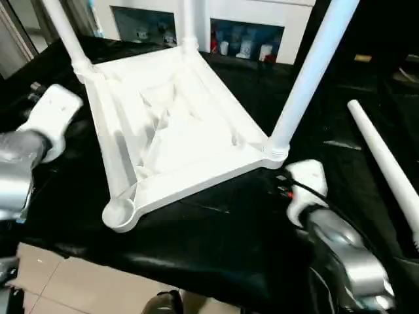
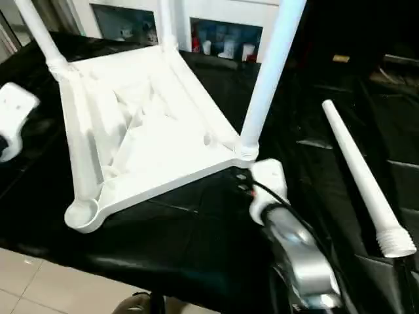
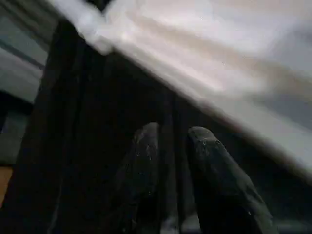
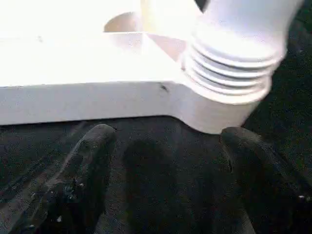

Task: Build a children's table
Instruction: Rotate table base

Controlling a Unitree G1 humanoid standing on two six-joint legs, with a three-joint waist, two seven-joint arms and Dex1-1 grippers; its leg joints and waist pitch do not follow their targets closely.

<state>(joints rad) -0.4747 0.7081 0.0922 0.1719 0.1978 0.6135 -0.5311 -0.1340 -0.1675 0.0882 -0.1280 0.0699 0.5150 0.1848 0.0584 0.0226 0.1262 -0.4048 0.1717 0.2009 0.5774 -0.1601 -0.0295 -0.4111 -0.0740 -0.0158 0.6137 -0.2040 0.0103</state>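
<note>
Upside-down tabletop (image 1: 177, 131) mid-desk (image 1: 216, 242): 3 legs (image 1: 308, 78) socketed, near-left corner socket (image 1: 119, 212) empty, 4th leg (image 2: 360, 176) lying toward right edge. Left gripper (image 3: 173, 146) nearly pressed together, empty; right gripper (image 4: 165, 161) spread, empty.

Upturned tabletop (image 1: 177, 131) centre; loose leg (image 2: 360, 176) right; empty socket (image 1: 119, 212) front-left.
</note>
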